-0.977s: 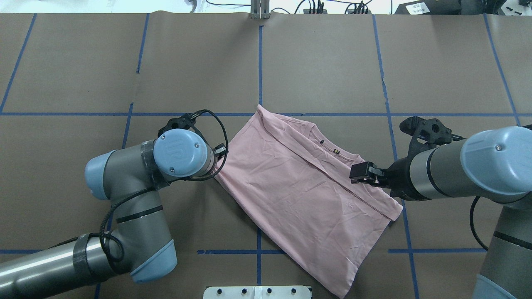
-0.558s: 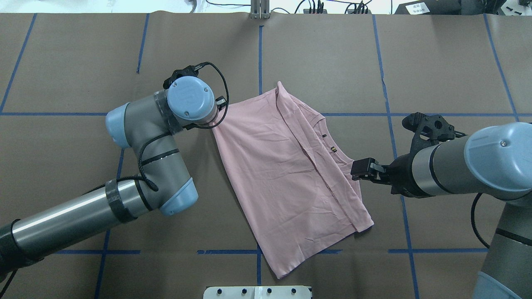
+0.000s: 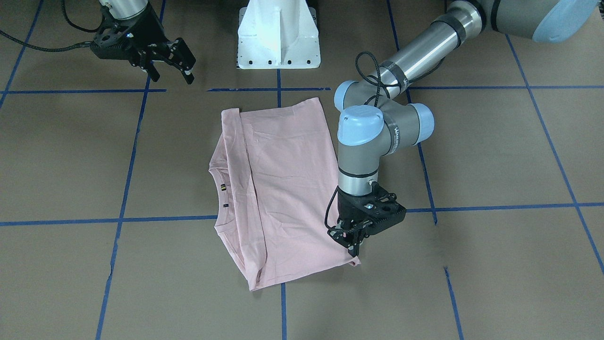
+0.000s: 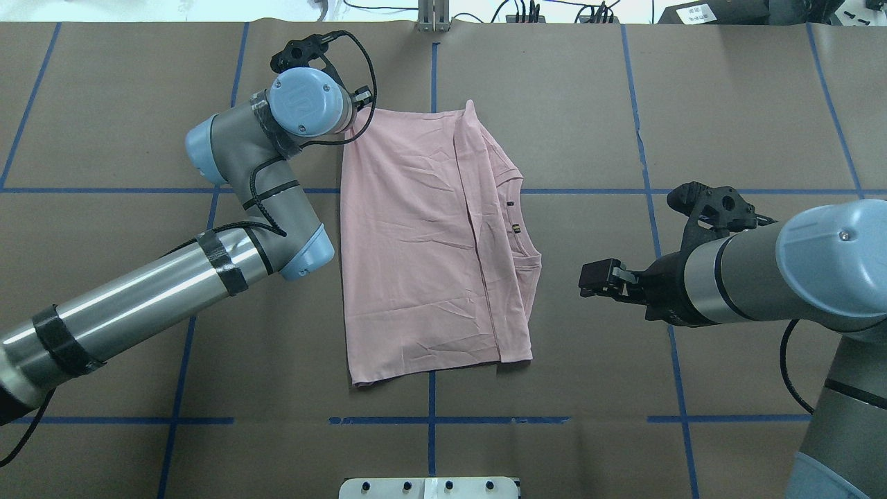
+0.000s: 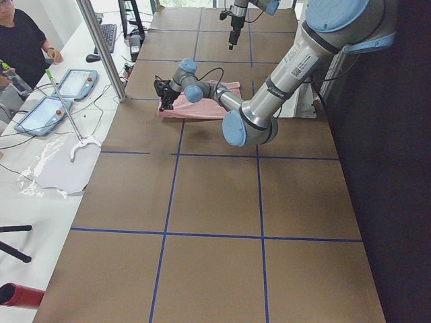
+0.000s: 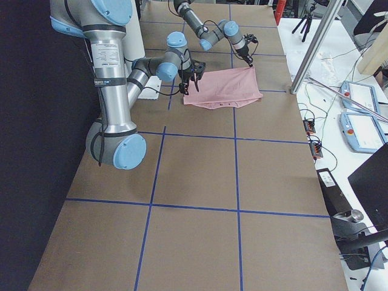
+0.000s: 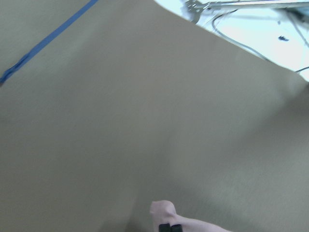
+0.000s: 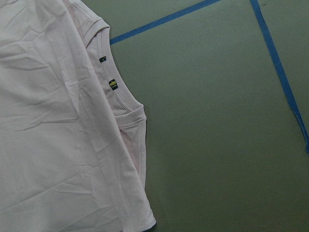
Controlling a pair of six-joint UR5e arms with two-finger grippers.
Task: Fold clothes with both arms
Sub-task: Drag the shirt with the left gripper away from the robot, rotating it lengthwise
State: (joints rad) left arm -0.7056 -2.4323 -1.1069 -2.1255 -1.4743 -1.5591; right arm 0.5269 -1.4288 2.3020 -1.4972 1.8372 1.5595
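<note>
A: Surface?
B: Brown paper-covered tabletop (image 4: 554, 104) with a blue tape grid (image 4: 693, 190). A white pedestal base (image 3: 278, 38) stands at the robot-side edge.
A: Where's the shirt?
B: The pale pink T-shirt (image 4: 416, 242) lies flat around the tabletop's centre, plain side up. A long fold runs along its collar side. The collar (image 4: 516, 229) faces the tabletop's right end, and small labels (image 8: 112, 84) show inside the neckline.
A: Left gripper?
B: The left gripper (image 3: 354, 246) points down at the shirt corner nearest the far edge and the left end of the tabletop. Its jaws are clamped together on that corner. The wrist view shows a bunch of pink cloth pinched between the black fingertips (image 7: 165, 228).
A: Right one?
B: The right gripper (image 4: 594, 277) hovers over bare paper, near the collar side of the shirt and not touching it. Its jaws stand apart with nothing between them, which is plain in the front-facing view.
A: Anything off the table?
B: A person (image 5: 23, 40) is at a white side desk beyond the far edge, and two control tablets (image 5: 42, 114) lie on that desk.
</note>
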